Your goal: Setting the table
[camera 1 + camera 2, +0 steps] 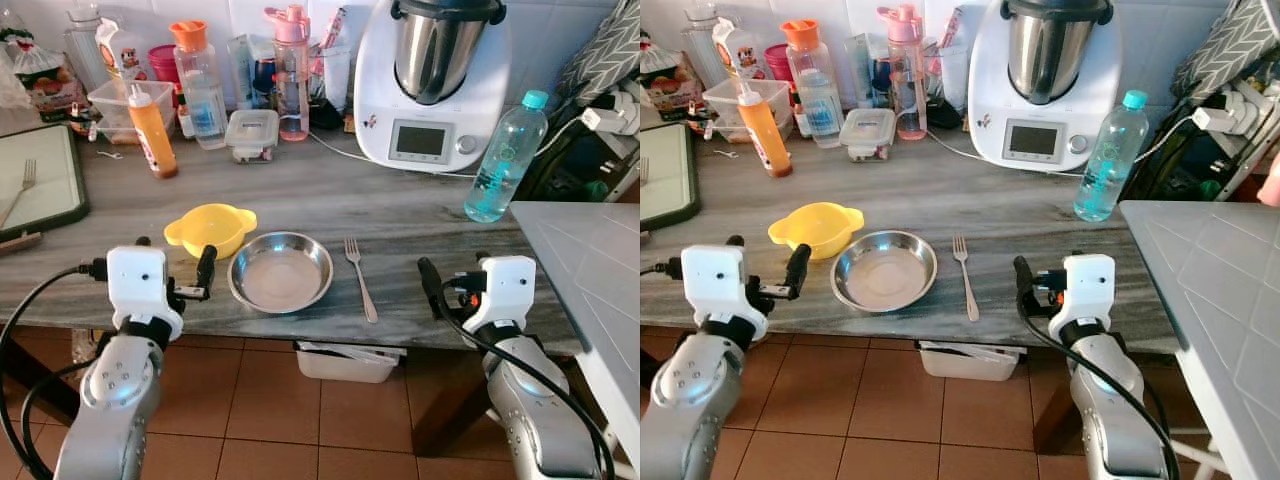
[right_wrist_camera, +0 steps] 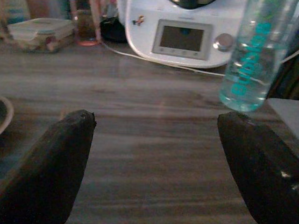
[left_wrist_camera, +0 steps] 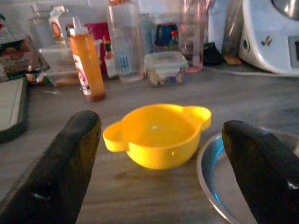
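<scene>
A yellow two-handled bowl (image 1: 210, 228) sits on the grey wooden counter (image 1: 400, 210), touching a round steel bowl (image 1: 280, 270) on its right. A metal fork (image 1: 360, 278) lies just right of the steel bowl, tines pointing away from me. My left gripper (image 1: 175, 256) hovers at the counter's front edge, open, facing the yellow bowl (image 3: 156, 134), with nothing between its fingers (image 3: 60, 168). My right gripper (image 1: 455, 275) is open too. It is at the front edge, right of the fork, over bare counter, with empty fingers (image 2: 51, 163).
A clear water bottle (image 1: 505, 158) stands at the right, in front of a white kitchen machine (image 1: 430, 80). Along the back are an orange sauce bottle (image 1: 152, 130), a lidded container (image 1: 252, 133) and several bottles. A board holding another fork (image 1: 40, 180) lies at the left. A grey table (image 1: 590, 270) abuts the right.
</scene>
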`<state>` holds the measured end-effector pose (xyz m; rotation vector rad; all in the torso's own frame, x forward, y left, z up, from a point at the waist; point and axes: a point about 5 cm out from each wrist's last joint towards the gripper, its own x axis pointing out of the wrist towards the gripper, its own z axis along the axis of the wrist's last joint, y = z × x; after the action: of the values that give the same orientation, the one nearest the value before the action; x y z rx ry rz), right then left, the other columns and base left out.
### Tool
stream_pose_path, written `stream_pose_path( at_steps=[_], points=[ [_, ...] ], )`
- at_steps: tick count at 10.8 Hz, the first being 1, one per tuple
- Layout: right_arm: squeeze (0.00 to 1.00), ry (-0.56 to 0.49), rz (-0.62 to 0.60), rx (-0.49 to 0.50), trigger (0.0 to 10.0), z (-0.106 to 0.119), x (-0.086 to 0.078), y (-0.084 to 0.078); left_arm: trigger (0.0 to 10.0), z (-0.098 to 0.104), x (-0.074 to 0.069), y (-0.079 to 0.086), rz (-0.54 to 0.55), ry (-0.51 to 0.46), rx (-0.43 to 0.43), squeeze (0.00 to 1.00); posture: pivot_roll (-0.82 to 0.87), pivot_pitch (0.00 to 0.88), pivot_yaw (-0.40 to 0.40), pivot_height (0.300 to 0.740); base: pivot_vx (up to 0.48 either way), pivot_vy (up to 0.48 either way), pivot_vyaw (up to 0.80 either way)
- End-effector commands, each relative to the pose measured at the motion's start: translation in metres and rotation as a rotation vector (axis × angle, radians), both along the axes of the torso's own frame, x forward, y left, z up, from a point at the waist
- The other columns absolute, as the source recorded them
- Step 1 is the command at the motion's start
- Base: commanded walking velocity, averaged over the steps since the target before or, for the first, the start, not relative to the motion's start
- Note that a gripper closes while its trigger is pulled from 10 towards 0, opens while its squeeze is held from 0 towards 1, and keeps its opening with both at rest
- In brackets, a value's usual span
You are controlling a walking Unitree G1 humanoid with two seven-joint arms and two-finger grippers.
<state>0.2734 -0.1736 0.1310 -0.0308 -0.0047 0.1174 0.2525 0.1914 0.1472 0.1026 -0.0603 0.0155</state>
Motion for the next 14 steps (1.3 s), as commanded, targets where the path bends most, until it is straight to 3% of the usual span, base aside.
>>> stream_pose_path(
  at_steps=[1,2,3,7,14],
  points=[
    [0.27,-0.012,-0.018,-0.005,10.0,0.001,0.001,-0.003,10.0,-0.005,-0.002,-0.001,0.022,-0.001,0.023,0.00,0.08,0.000,-0.007,0.740,0.000,0.000,-0.58],
    [0.18,-0.020,-0.023,-0.004,10.0,0.003,0.001,-0.003,10.0,-0.008,-0.003,-0.002,0.025,0.007,0.011,0.00,0.08,0.000,-0.005,0.740,0.000,0.000,0.00],
    [0.14,-0.027,-0.034,-0.009,10.0,0.004,0.000,-0.005,10.0,-0.012,-0.003,-0.004,0.027,0.012,-0.003,0.00,0.08,0.000,-0.007,0.740,0.000,0.000,0.00],
    [0.15,-0.028,-0.006,-0.013,10.0,0.003,0.007,0.004,10.0,-0.016,0.013,-0.001,0.034,0.044,0.015,0.00,0.07,0.000,0.010,0.740,0.000,0.000,0.00],
    [0.15,-0.035,0.016,-0.012,10.0,0.004,0.009,0.012,10.0,-0.015,0.018,-0.007,-0.006,0.052,0.009,0.00,0.07,0.000,0.020,0.740,-0.285,0.000,0.00]
  ],
)
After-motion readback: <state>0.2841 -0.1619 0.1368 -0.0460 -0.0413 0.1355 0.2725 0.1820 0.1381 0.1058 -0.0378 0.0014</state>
